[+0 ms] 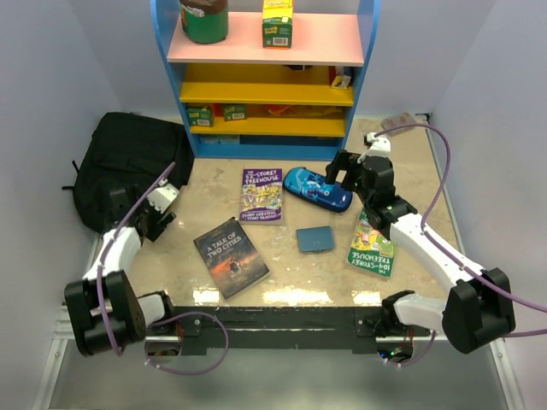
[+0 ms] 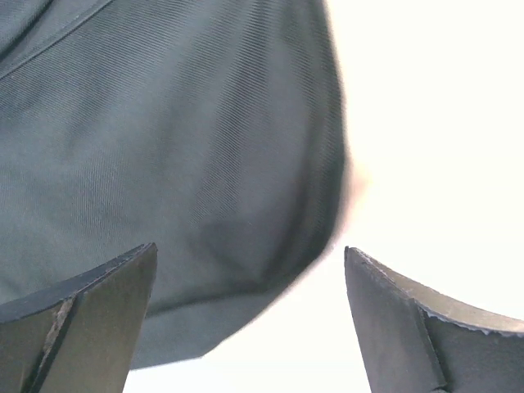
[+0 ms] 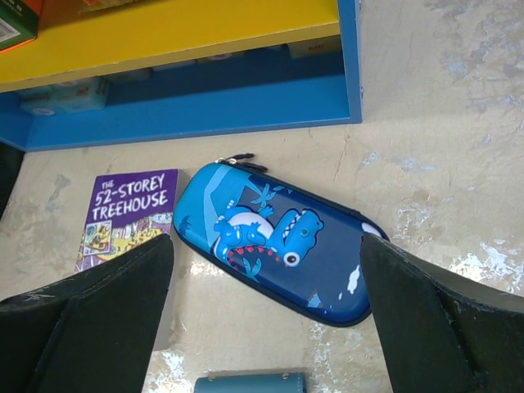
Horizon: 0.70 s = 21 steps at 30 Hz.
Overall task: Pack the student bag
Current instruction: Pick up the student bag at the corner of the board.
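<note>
Black fabric, the student bag slumps far left beside the shelf. I hold my left gripper wide open at its edge, probably to open it, while the right gripper hangs spread over the pencil case.

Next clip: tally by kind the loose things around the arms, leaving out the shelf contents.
Books: 3 (52-Storey Treehouse, A Tale of Two Cities, 104-Storey Treehouse)
Pencil case: 1
Small blue pouch: 1
Backpack: 1
Flat packet: 1
Total: 7
</note>
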Available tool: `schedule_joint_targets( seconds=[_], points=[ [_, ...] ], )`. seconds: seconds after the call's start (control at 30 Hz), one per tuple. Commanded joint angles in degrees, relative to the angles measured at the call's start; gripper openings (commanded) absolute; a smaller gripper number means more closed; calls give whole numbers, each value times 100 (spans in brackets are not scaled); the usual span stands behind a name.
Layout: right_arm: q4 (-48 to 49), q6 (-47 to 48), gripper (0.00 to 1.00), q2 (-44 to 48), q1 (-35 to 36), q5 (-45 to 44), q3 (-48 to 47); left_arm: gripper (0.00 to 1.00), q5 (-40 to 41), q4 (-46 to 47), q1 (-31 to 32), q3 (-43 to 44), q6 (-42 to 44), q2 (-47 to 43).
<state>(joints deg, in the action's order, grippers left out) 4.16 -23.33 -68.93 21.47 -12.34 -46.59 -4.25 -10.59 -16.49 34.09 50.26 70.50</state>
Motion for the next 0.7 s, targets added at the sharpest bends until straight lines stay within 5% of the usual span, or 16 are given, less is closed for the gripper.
schedule_joint_targets(
  seconds=[0.0, 0.13, 0.57, 0.67],
  points=[
    [137, 39, 99, 64, 76, 117, -184, 100, -515, -479, -56, -218, 537, -678],
    [94, -5, 99, -59, 146, 118, -272, 100, -595, -778, -56, -60, 669, -371],
    [216, -66, 99, -218, 278, 100, -307, 99, 627, 1613, -56, -70, 63, 947],
    [225, -101, 99, -244, 322, 126, -316, 60, 461, 1245, -38, 263, -183, 1053]
  ],
)
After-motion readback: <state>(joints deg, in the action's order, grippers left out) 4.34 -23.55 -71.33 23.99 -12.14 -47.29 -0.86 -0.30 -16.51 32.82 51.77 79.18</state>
